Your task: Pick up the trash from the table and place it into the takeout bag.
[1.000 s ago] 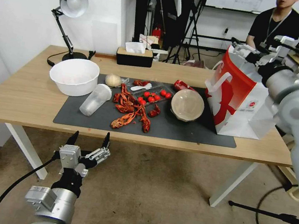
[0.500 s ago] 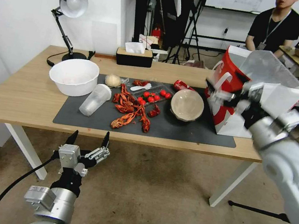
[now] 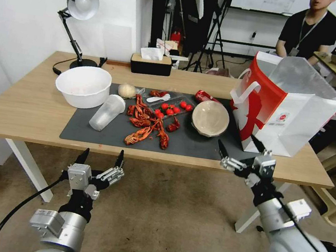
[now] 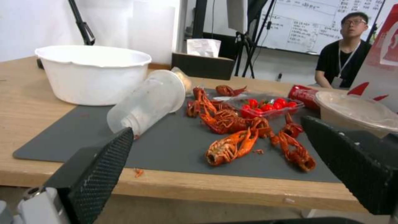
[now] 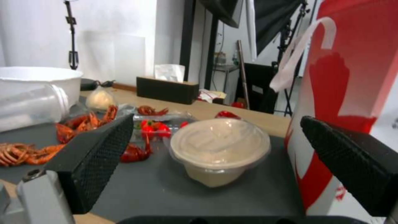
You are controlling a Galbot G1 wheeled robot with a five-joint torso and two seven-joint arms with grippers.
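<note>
My left gripper hung in front of the front edge of the table, over the floor, with its two fingers spread apart and nothing between them. On the table's left part stood a white bowl, partly on the dark mat. Just beside it the clear plastic cup lay on its side on the mat; from my left wrist its far rim hid a small pale round thing behind it, which I could not identify. In the middle of the mat the red crayfish shells lay in a loose heap, and a clear tray of small red round items sat behind them; the tray's edges were hard to make out. The beige round bowl stood further right under a clear lid, and the red packet was half hidden behind it. My right gripper was at the front edge of the table, near the bowl, also spread wide and empty. At the right end the takeout bag stood upright on the table, its mouth open, with the clear liner rising above the rim. I could not see its inside.
</note>
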